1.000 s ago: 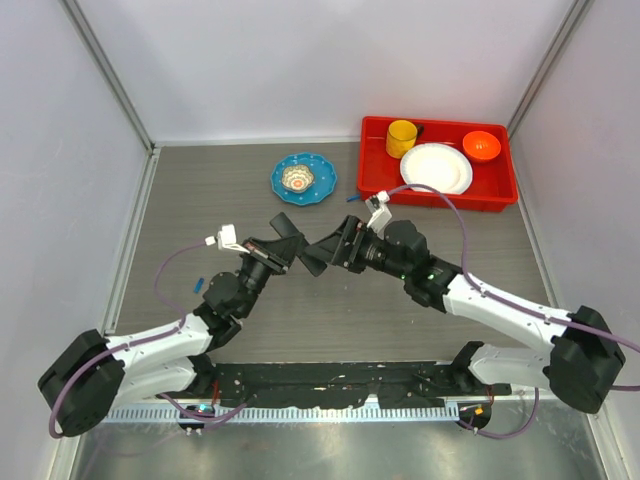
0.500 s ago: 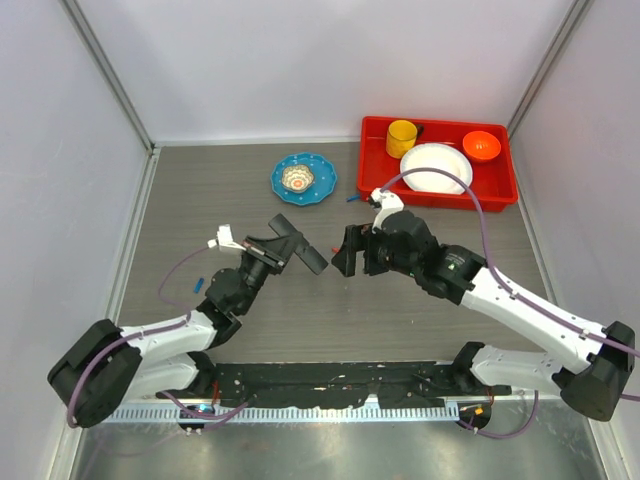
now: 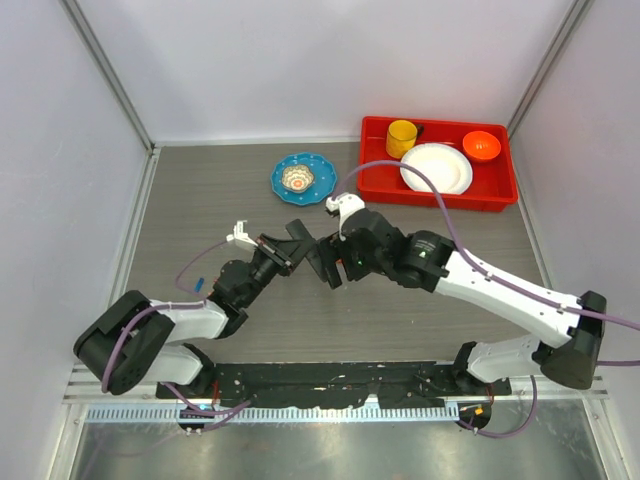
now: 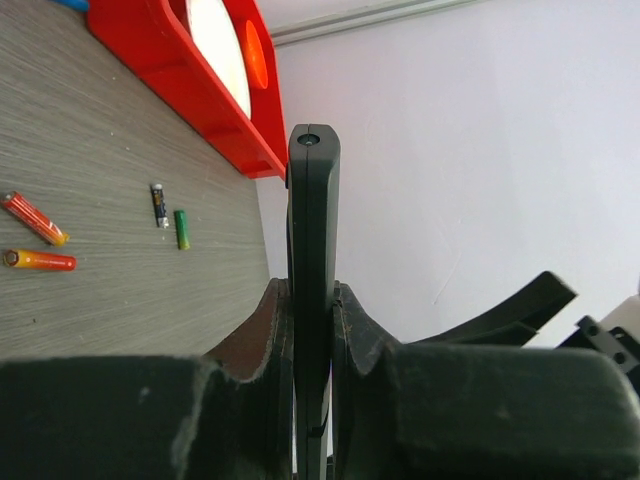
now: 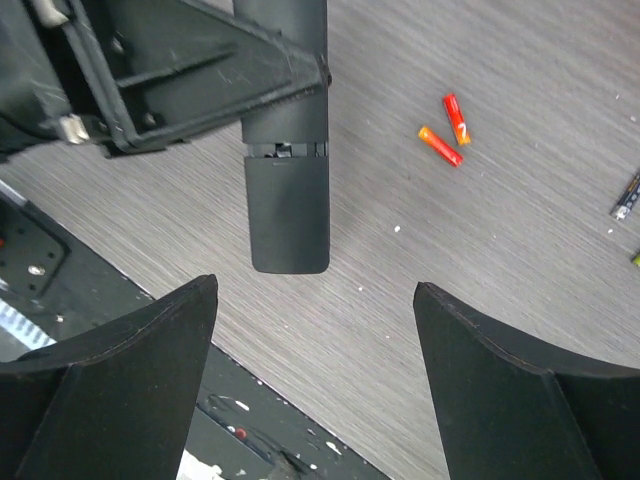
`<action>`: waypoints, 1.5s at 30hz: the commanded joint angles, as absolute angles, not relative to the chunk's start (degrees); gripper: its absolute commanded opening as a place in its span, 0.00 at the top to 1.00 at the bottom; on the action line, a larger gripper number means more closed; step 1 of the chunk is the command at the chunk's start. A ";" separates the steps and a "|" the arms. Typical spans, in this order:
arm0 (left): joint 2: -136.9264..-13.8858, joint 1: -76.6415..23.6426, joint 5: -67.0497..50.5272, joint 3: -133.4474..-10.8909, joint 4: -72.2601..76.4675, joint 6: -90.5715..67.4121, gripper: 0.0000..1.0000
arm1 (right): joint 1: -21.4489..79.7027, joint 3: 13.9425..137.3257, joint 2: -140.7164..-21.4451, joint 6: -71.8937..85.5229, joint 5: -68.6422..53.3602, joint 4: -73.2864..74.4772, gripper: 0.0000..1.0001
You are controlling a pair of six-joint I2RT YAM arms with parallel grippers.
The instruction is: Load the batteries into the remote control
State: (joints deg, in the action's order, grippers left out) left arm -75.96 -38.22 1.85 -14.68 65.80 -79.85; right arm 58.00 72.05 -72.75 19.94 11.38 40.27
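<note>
My left gripper (image 3: 288, 250) is shut on the remote control (image 3: 305, 243), a slim black bar held above the table. In the left wrist view the remote control (image 4: 314, 220) stands edge-on between the left gripper's (image 4: 312, 292) jaws. My right gripper (image 3: 328, 264) is open and empty right next to it. In the right wrist view the remote control's free end (image 5: 287, 215) points into the wide gap of the right gripper (image 5: 315, 286) without touching. Two orange-red batteries (image 5: 448, 132) lie together on the table; they also show in the left wrist view (image 4: 35, 240). The top view hides them.
A small black battery (image 4: 158, 204) and a green one (image 4: 181, 228) lie near the red tray (image 3: 375, 160), which holds a yellow cup (image 3: 402, 137), white plate (image 3: 436, 167) and orange bowl (image 3: 481, 145). A blue plate (image 3: 303, 178) sits behind. A black rail (image 3: 330, 380) runs along the near edge.
My right arm has swung left and its open gripper now sits close at the remote control's free end. My left gripper still holds the remote control, shifted a little to the right.
</note>
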 commanded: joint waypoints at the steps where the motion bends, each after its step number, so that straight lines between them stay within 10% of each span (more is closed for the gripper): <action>1: -76.82 -37.97 0.18 -16.61 71.37 -81.39 1.00 | 59.15 74.09 -74.44 18.02 12.66 43.24 0.16; 45: -73.48 -37.97 0.53 -16.70 66.27 -79.45 1.00 | 61.52 77.08 -84.73 16.96 13.09 40.17 0.43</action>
State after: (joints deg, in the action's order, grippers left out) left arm -74.46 -38.17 0.82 -14.87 64.64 -80.51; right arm 61.14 74.78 -84.77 17.87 13.19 42.24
